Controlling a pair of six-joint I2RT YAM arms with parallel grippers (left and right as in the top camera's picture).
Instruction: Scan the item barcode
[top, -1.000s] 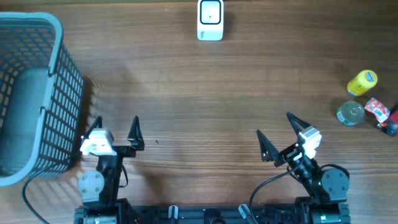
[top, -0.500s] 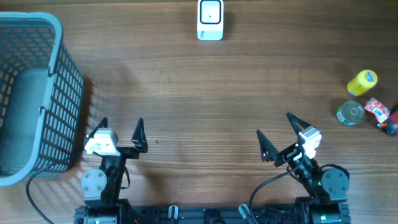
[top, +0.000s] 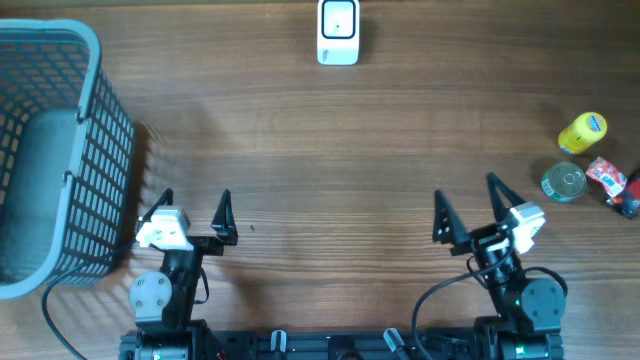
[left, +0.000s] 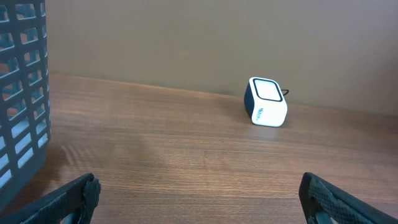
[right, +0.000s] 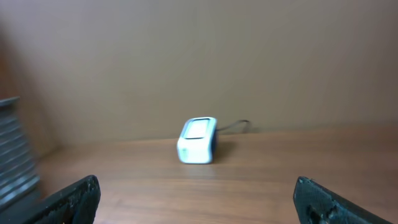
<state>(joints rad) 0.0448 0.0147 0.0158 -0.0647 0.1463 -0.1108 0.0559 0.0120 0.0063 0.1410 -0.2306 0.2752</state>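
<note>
At the tabletop's left edge stands a grey mesh basket (top: 90, 150). By the near edge the left gripper (top: 192, 198) has its fingers spread wide, holding nothing. A white barcode scanner (top: 338, 32) sits at the middle of the far edge, its long axis running far to near and its window facing up. The right gripper (top: 465, 188) is spread just as wide and is also empty. At the right edge, untouched, cluster a yellow bottle (top: 581, 133), an upright tin can (top: 563, 182) and a red packet (top: 606, 175).

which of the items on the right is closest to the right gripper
The round silvery-green tin; it sits on the group's inner edge, toward the right gripper. The yellow container and red packet lie farther off.
</note>
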